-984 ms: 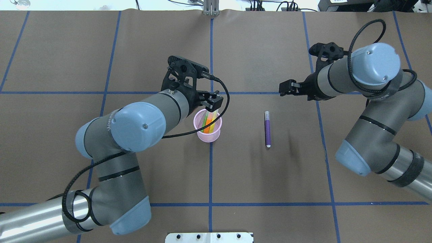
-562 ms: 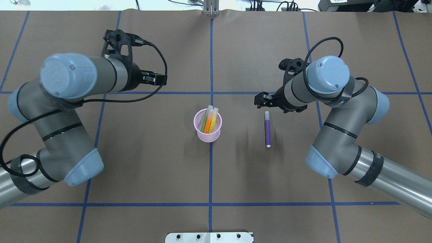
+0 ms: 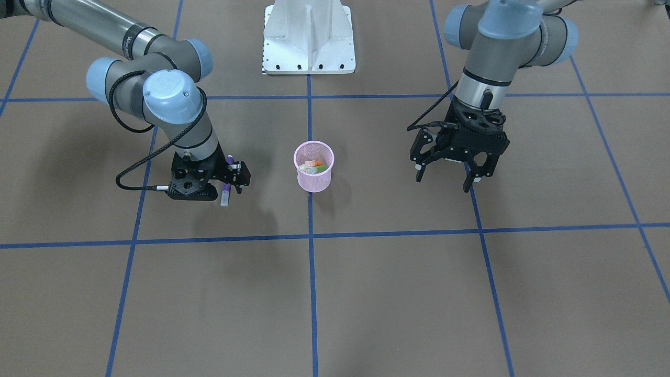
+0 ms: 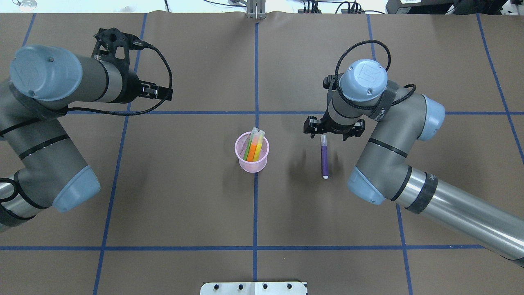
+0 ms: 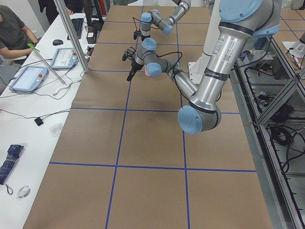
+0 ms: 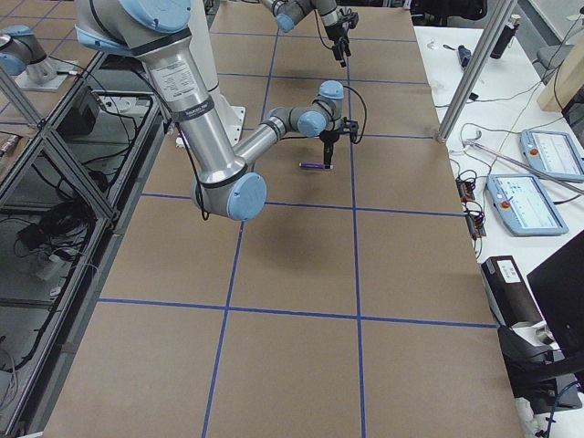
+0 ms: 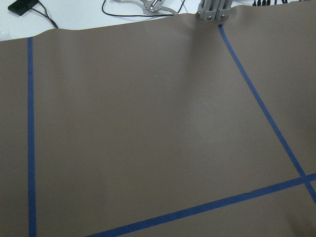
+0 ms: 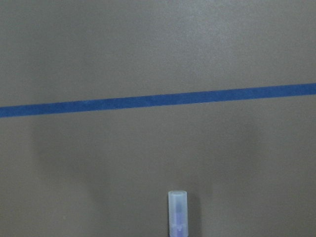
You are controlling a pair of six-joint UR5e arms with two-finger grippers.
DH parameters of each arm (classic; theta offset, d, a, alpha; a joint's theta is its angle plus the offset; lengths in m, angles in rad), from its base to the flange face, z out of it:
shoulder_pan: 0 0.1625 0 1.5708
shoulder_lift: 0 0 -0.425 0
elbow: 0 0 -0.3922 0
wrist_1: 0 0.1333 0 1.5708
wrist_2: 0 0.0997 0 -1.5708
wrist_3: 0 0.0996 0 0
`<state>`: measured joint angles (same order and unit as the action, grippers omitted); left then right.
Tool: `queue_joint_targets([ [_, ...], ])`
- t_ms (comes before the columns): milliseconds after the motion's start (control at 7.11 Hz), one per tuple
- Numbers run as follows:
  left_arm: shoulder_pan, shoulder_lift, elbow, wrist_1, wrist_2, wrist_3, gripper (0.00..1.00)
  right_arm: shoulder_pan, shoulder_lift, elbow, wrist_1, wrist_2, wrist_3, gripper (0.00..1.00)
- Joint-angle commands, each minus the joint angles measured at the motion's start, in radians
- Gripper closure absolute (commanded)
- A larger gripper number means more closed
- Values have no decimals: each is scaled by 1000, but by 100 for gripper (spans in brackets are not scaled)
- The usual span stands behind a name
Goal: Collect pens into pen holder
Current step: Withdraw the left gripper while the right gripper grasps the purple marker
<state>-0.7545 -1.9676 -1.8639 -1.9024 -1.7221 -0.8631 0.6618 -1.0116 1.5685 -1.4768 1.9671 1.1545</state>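
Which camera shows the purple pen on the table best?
The overhead exterior view: the purple pen lies there in full, end to end. The front-facing view has it partly hidden behind the right arm, the right wrist camera catches only its cap end, the exterior right view a tiny streak.

The purple pen [image 8: 178, 213] shows only its pale cap end, lying on brown bench paper [image 8: 98, 49], apart from a blue tape line [image 8: 158, 98].

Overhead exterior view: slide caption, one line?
Several pens stand in the pen holder; right gripper hovers by the purple pen.
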Motion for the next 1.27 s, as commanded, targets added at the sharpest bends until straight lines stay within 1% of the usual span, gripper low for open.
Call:
queue_joint_targets([
  [0, -2, 1, -5, 14, 6, 6, 2, 10, 39, -85, -14, 76, -22, 15],
  [281, 0, 1, -8, 16, 7, 4, 2, 16, 35, -87, -17, 124, -32, 34],
  [843, -2, 1, -9, 14, 7, 6, 2, 4, 28, -87, -14, 124, -30, 34],
  [1124, -2, 1, -9, 14, 7, 6, 2, -5, 25, -87, -13, 122, -30, 43],
])
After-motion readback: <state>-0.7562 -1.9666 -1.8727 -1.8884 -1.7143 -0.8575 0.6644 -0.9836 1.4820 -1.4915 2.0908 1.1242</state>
